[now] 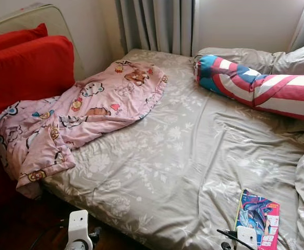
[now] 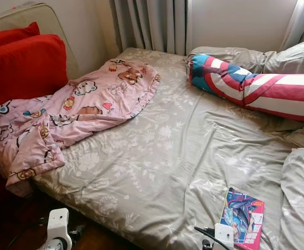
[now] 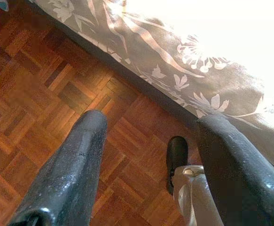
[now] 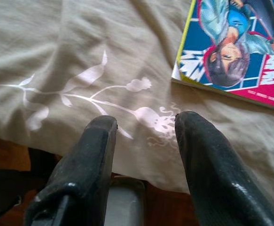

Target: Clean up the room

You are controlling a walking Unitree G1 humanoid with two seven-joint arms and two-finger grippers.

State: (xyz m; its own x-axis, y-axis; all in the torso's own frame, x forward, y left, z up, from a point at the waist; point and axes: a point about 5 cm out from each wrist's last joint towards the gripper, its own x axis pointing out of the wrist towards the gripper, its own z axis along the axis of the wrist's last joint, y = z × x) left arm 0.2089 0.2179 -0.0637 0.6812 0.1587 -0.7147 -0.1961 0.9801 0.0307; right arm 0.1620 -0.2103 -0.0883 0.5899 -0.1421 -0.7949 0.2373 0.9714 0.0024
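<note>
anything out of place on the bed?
Yes. The pink cartoon blanket lies crumpled at the left side of the bed, one end drooping over the edge by the red cushions. A comic book lies loose on the sheet near the front edge, just beyond the open right hand.

No legible text anywhere. Lettering present on the comic book [image 4: 240,42] cover, lying on the bed sheet [image 4: 80,56] just ahead of the right gripper [image 4: 144,125] fingertips and off to one side, but too blurred and cropped to read; no brand or number made out.
</note>
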